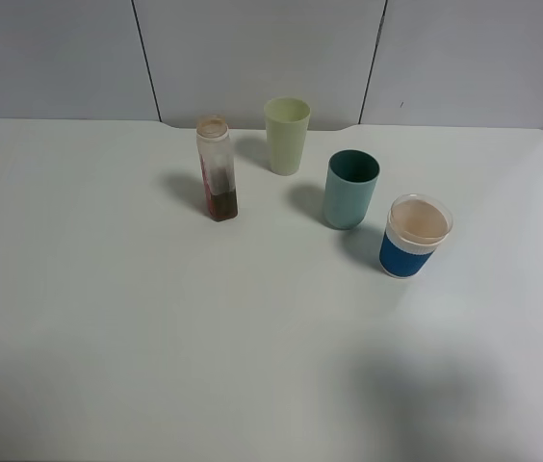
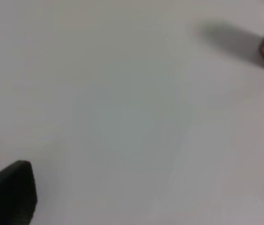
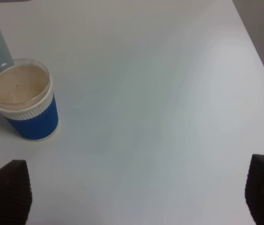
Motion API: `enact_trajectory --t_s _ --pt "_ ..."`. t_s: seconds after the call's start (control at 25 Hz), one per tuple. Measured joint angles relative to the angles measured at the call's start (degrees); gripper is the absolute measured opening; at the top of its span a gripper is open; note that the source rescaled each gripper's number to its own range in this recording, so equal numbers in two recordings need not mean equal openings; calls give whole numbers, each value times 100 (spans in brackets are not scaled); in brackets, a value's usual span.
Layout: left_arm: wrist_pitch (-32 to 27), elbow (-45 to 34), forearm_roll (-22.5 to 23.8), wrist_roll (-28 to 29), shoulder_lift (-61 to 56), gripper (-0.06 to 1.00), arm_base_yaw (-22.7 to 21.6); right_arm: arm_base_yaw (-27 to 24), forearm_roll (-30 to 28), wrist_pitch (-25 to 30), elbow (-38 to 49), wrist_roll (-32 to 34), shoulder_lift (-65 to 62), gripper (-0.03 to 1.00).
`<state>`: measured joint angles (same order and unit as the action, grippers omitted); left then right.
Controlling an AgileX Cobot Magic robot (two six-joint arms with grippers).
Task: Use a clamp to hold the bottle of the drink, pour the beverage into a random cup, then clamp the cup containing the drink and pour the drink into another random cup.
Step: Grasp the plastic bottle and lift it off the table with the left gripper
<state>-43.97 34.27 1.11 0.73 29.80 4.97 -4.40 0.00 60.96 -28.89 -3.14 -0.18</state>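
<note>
Landmark: the teal cup, upright near the middle of the bench.
Bottle: the bottle stands upright and capless, well to the left of the teal cup and touching nothing.
Beverage: the brown beverage fills only the bottom of the bottle.
Blue-sleeved cup: the blue-sleeved cup is just beside the teal cup, to its right and nearer the camera. Its inside looks tan, and I cannot tell whether that is drink.
Pale green cup: the pale green cup is behind the teal cup and a little to its left, apart from it.
Left fingers: the left fingers are spread wide with only bare bench between them. They are well short of the bottle and far left of the teal cup.
Right fingers: the right fingers are also parted and hold nothing. They hang over the bench near the blue-sleeved cup, on the side away from the teal cup.
Risk, tipping: the bottle is tall and narrow, so an off-centre approach could knock it over and spill it.
Risk, squeeze: a hard grip on thin plastic may push liquid out of the open neck.
Risk, pour: with so little liquid the bottle must tilt steeply, and the stream may miss the rim.
Risk, crowding: the teal and blue-sleeved cups stand close together, so a reach for one could nudge the other.
Count: one bottle, three cups, two pairs of fingers, one bench.
</note>
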Motion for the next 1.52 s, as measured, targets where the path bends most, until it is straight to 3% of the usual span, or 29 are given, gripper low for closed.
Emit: enact_trajectory --t_s 0.24,0.52,0.92,1.2,1.52 --pt "540 0 -527 -155 1156 100 419 0 0 0 0 0 0 73" --pt "1170 0 -883 -168 2188 100 1281 0 0 0 0 0 0 73" --pt "2540 0 -1804 -168 3380 100 2300 0 0 0 0 0 0 73" --pt "3932 0 -2559 -168 4390 100 2680 0 0 0 0 0 0 73" --pt "5055 0 -3397 -481 5471 100 3128 0 0 0 0 0 0 73"
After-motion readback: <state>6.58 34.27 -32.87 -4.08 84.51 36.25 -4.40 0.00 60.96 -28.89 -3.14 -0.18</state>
